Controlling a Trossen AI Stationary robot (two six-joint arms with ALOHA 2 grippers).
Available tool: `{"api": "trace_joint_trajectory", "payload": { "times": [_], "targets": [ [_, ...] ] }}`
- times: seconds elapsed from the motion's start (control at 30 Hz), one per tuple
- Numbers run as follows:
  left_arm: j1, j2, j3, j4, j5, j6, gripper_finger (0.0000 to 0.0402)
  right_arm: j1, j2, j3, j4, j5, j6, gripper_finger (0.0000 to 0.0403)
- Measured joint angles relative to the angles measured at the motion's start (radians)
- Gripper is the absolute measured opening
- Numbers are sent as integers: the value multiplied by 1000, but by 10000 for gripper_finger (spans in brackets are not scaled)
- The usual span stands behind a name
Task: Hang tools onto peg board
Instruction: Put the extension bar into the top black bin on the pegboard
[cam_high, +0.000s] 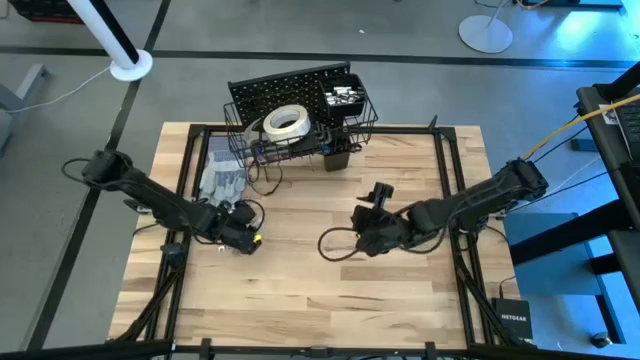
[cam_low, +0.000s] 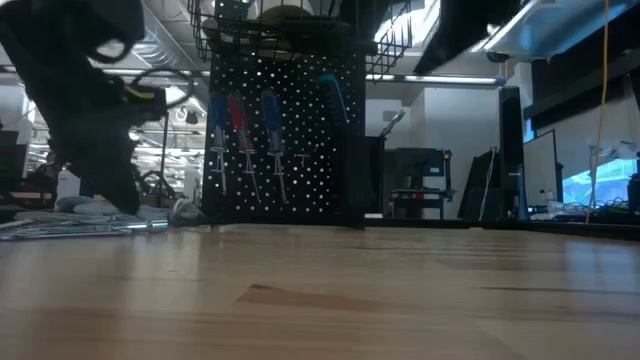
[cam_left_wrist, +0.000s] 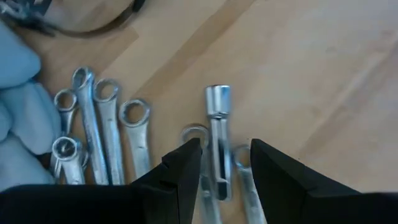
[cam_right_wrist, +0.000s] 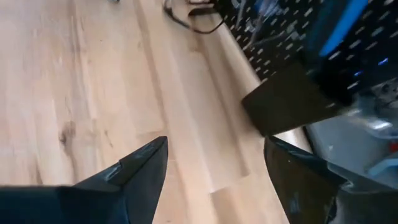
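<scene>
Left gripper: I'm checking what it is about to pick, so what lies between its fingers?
In the left wrist view, a silver socket wrench lies on the table between the open fingers of the left gripper, with other wrenches lying beside it.

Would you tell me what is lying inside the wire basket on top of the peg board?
A white tape roll lies flat in the wire basket atop the peg board. The high view also shows a small holder of black and white items there; whatever sits beneath the roll is covered.
</scene>
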Motion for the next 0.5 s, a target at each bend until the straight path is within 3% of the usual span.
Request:
{"api": "trace_joint_trajectory", "payload": {
  "times": [0.27,0.5],
  "targets": [
    [63,79,0,25,6,-11,131,0,-1,-170,234,-25,48,269],
    [80,120,3,70,39,45,131,0,-1,-211,286,-37,48,269]
  ]
}}
